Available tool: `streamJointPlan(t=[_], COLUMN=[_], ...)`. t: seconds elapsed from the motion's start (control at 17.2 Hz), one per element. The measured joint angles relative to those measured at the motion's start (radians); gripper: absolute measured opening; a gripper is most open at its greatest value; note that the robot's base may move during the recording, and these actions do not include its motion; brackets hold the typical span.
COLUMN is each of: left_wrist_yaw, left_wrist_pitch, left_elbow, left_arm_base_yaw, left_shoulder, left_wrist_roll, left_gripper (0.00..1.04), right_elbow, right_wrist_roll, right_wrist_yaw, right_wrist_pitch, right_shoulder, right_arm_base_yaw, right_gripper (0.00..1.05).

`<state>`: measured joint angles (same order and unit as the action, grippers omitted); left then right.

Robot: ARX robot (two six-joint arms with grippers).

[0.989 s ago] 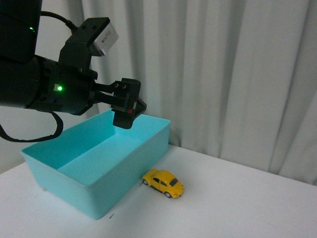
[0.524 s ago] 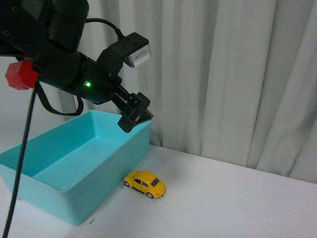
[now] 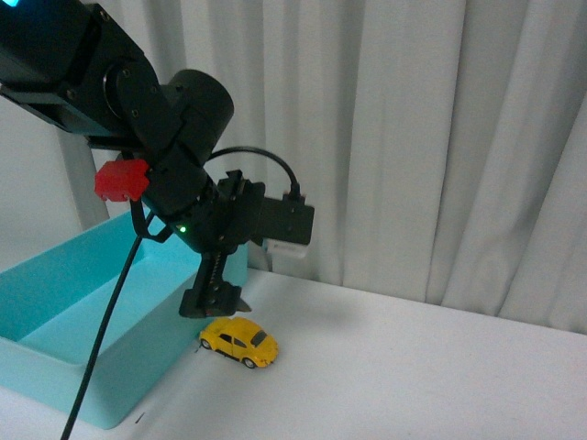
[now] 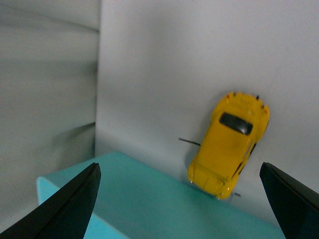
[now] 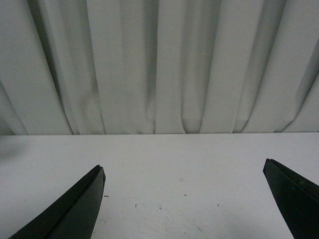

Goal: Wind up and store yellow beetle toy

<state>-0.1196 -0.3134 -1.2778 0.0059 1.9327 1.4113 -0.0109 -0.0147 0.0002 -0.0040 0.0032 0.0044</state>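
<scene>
Approach step: our left pincer (image 3: 213, 304), wide open and empty, yellow beetle toy (image 3: 238, 341) just below; next we lower and grasp.

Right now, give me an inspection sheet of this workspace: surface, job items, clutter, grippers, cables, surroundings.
Surface: white table, a few tiny dark specks.
Job's things: yellow beetle toy on its wheels on the table, outside the turquoise bin and close against its wall; cannot tell if they touch.
Clutter: nothing seen.
Grippers: left gripper open, pointing down just above the toy, not touching it; right gripper open over bare table.
Cables: black cable hangs from the left arm in front of the bin; a shorter loop sits by the wrist.
Surroundings: white curtain behind the table.
</scene>
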Motion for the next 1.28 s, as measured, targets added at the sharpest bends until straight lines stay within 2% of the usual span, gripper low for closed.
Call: streamJointPlan(t=[0.12,0.29,0.58,0.87,0.93,1.16,1.22,1.28], left_wrist_yaw=[0.074,0.109,0.133,0.169,0.168,0.169,0.168,0.167], left_wrist_pitch=[-0.031,-0.100,-0.143,-0.172,-0.174,-0.185,-0.188,-0.189], left_elbow=[-0.029,-0.084,-0.159,-0.198,-0.204,-0.220,-0.228,-0.229], left_arm_base_yaw=[0.012,0.013,-0.011,-0.007,-0.007,-0.018,-0.019,-0.020], left_shoulder=[0.063,0.138,0.214,0.288,0.298,0.311,0.311,0.311], left_wrist_roll=[0.150,0.248,0.276,0.228,0.224,0.215,0.214,0.217], left_gripper=[0.98,0.98,0.98,0.98,0.93,0.46,0.41,0.40], right_elbow=[0.000,0.000,0.000,0.000,0.000,0.000,0.000,0.000], right_wrist_roll=[0.000,0.000,0.000,0.000,0.000,0.000,0.000,0.000], right_wrist_yaw=[0.000,0.000,0.000,0.000,0.000,0.000,0.000,0.000], right_wrist_pitch=[0.000,0.000,0.000,0.000,0.000,0.000,0.000,0.000], right_shoulder=[0.000,0.000,0.000,0.000,0.000,0.000,0.000,0.000], right_arm_base_yaw=[0.000,0.000,0.000,0.000,0.000,0.000,0.000,0.000], right_gripper=[0.98,0.98,0.98,0.98,0.98,0.98,0.98,0.98])
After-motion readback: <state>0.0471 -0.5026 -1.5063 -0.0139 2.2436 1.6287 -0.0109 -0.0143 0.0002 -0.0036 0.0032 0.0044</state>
